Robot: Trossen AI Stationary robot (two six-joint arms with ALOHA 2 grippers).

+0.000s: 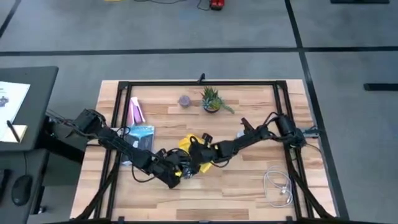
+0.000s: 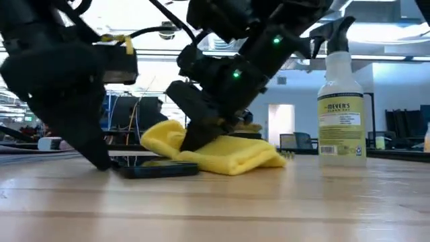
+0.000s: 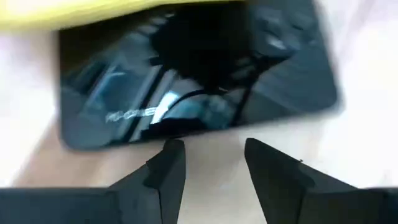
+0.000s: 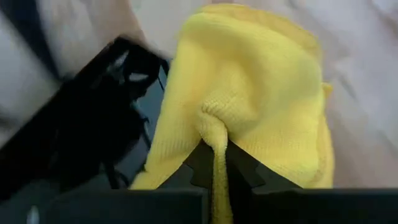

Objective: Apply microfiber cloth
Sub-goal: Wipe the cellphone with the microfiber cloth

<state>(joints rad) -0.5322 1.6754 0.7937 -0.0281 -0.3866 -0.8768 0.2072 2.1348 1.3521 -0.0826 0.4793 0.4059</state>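
My right gripper (image 4: 214, 163) was clamped on a pinched fold of the microfiber cloth (image 4: 249, 106), which lay bunched on the wooden table (image 1: 249, 186) near its middle, draped over one end of the black smartphone (image 3: 193, 74). My left gripper (image 3: 211, 163) sat low just beside the phone's near edge — fingers parted, gripping nothing. Farther out I saw a spray bottle (image 2: 341, 101), a small potted plant (image 1: 211, 99) and a white cable (image 1: 278, 185).

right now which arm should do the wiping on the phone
Right: the right gripper already pinches the microfiber cloth at the phone. The left gripper is open and empty beside it.
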